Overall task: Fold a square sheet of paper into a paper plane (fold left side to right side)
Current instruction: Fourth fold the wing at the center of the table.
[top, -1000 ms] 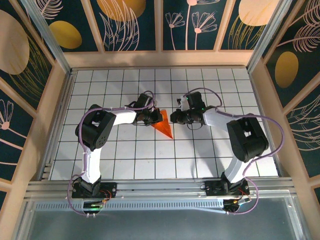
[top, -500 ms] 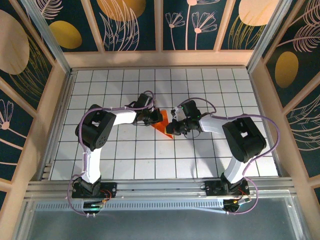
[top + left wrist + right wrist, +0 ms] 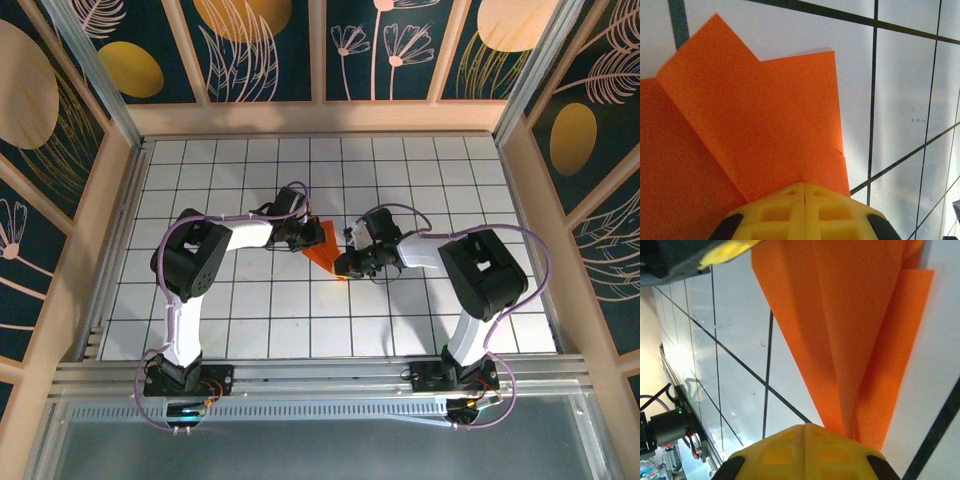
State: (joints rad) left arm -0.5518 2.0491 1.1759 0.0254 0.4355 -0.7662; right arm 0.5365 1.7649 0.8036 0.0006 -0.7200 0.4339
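The orange sheet of paper (image 3: 326,246) lies mid-table, folded into a creased wedge with its point toward the near side. My left gripper (image 3: 304,238) is shut, its tips resting on the paper's wide end. In the left wrist view the yellow fingers (image 3: 790,210) meet over layered orange flaps (image 3: 740,130). My right gripper (image 3: 343,268) is shut and sits on the paper's pointed end. In the right wrist view its closed gripper (image 3: 805,427) covers the narrow tip of the paper (image 3: 850,340), and a fold ridge runs up the middle.
The white gridded table (image 3: 250,310) is ringed by wooden walls (image 3: 320,118). A metal rail (image 3: 320,375) runs along the near edge by both arm bases. The left gripper's yellow finger (image 3: 730,252) shows in the right wrist view's top corner.
My right gripper has swung left and toward the near side, from beside the paper onto its pointed tip. The left gripper has stayed on the wide end.
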